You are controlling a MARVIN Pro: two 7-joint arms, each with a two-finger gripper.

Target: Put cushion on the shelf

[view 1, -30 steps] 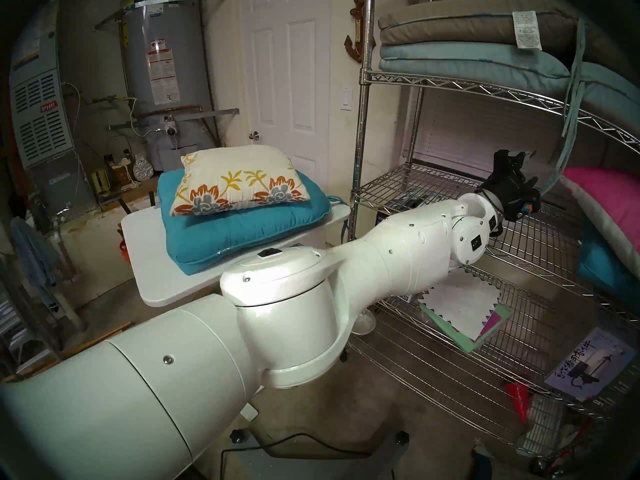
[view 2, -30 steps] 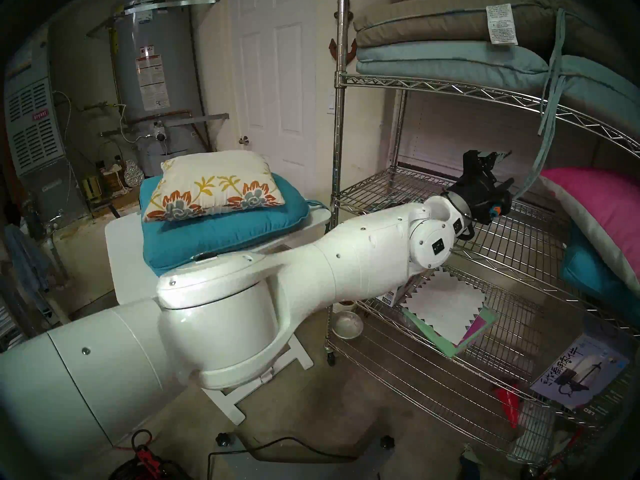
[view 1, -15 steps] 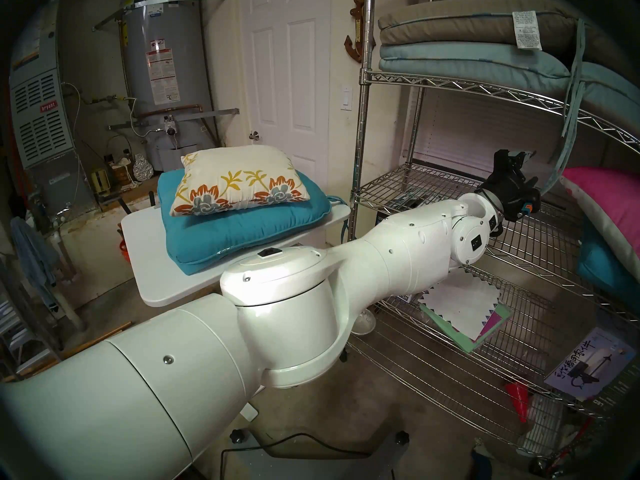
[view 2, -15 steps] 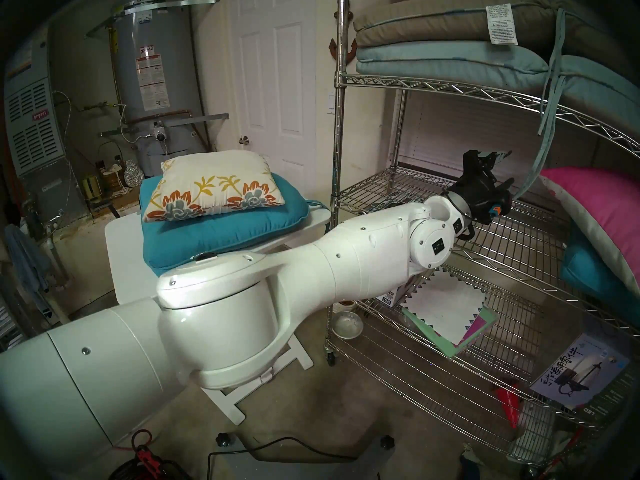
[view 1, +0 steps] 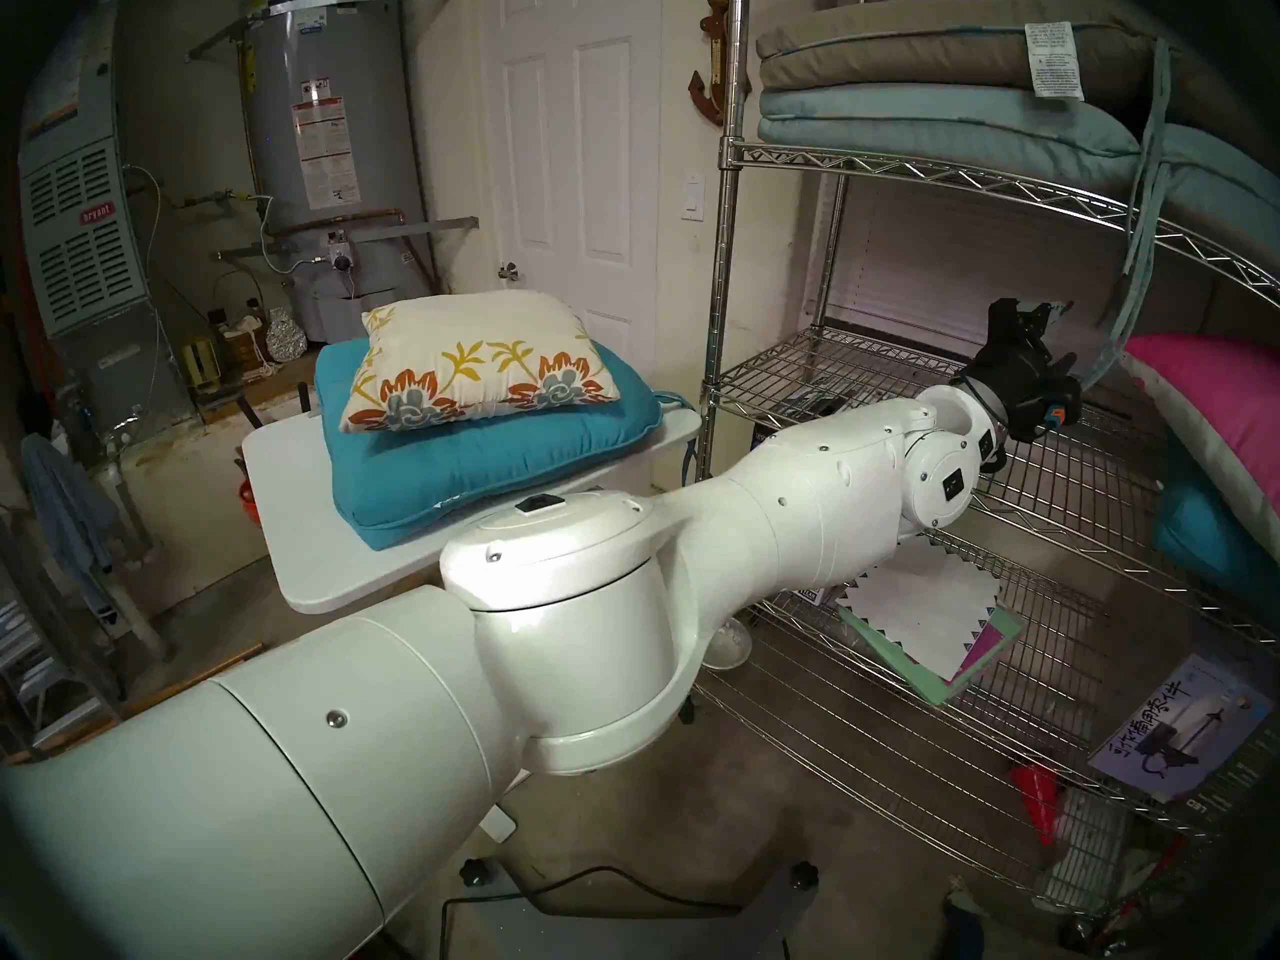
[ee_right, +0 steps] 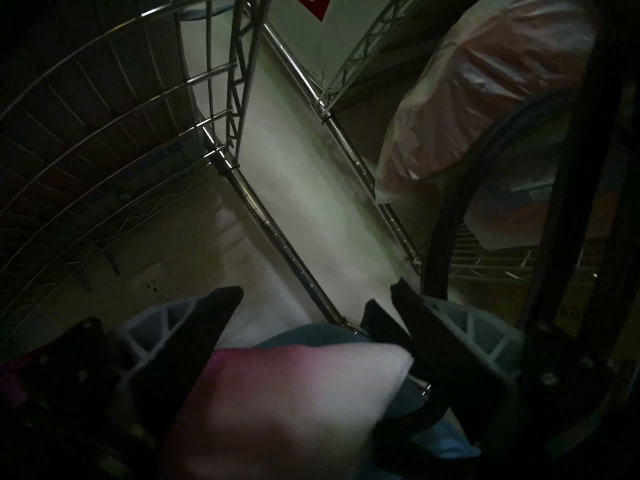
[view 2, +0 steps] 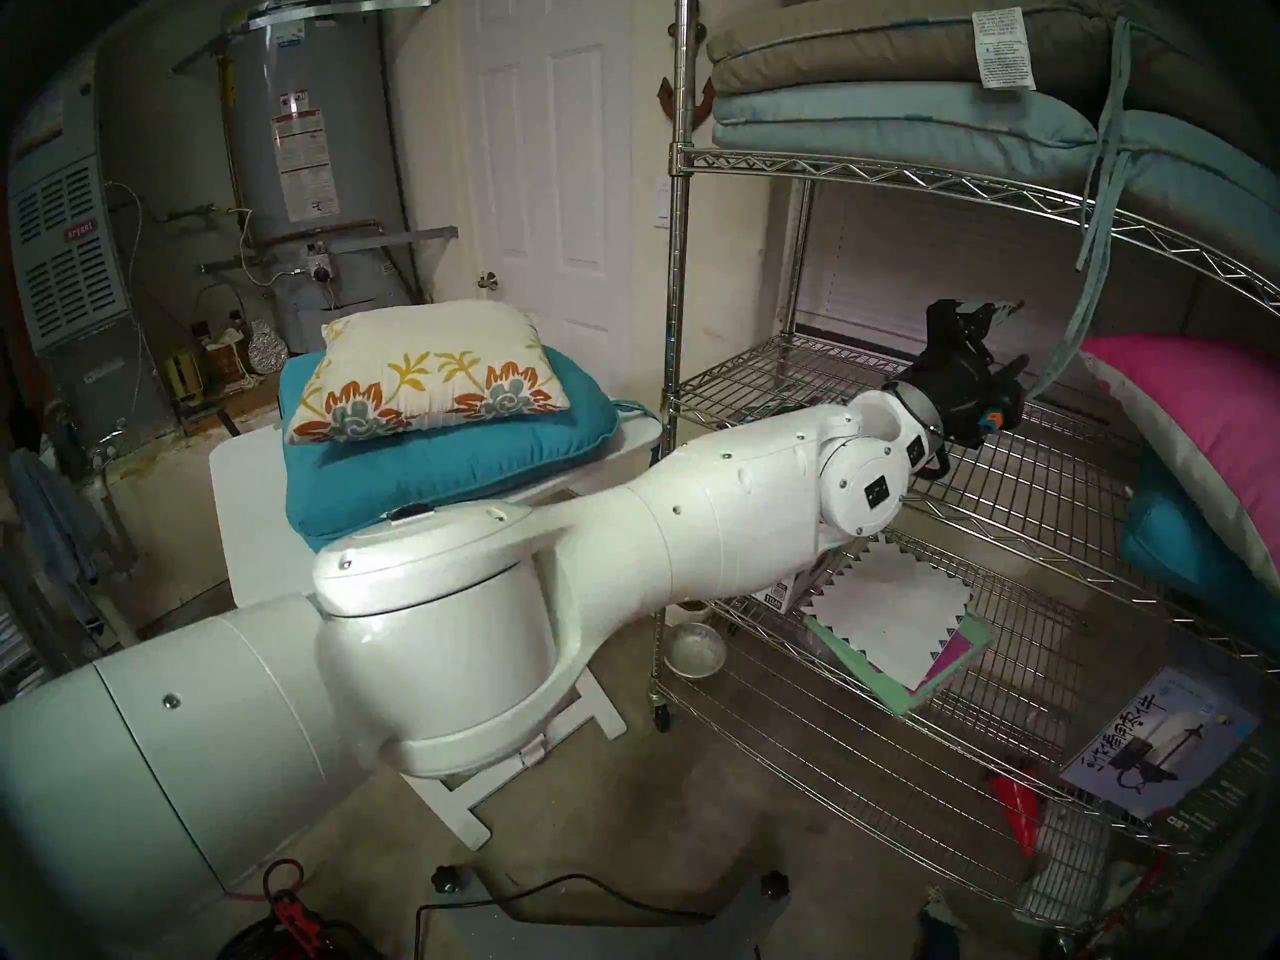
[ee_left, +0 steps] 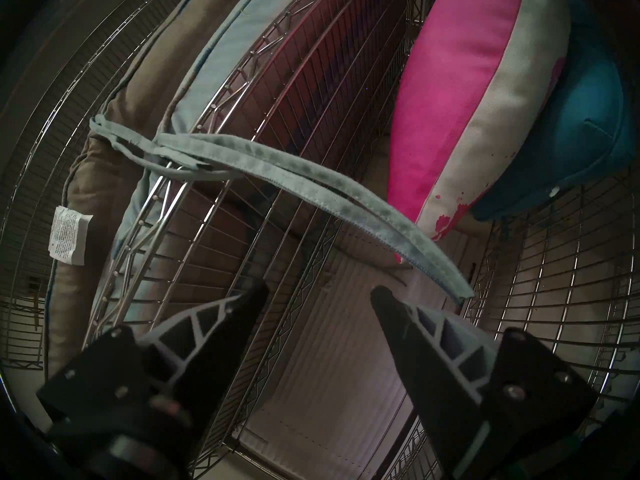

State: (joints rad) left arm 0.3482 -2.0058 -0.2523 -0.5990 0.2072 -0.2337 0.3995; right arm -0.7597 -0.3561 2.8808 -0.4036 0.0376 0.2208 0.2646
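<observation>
The shelf [view 1: 921,176], a chrome wire rack, fills your right half of the head view; its upper tier carries stacked flat pads whose tie straps [ee_left: 277,171] hang over the front edge. On the middle tier a pink-and-white pillow [view 1: 1219,411] leans over a teal cushion [view 1: 1205,536] at the right end, leaving the tier's left and centre bare, probably the room meant for the next item. The white table [view 1: 291,494] stands beside the rack's left front post. On it lies a second teal cushion [view 1: 485,453], and the cushion [view 1: 478,370] you must move rests on top of that, toward the table's back edge, untouched. Your left gripper [ee_left: 318,292] reaches over the middle tier's front edge with jaws apart and nothing between them. Your right gripper [ee_right: 311,302], seen only in its wrist view, stands released, jaws wide, with the pink pillow's corner lying between them. Judged so, the floral cushion's pickup is not yet begun.
</observation>
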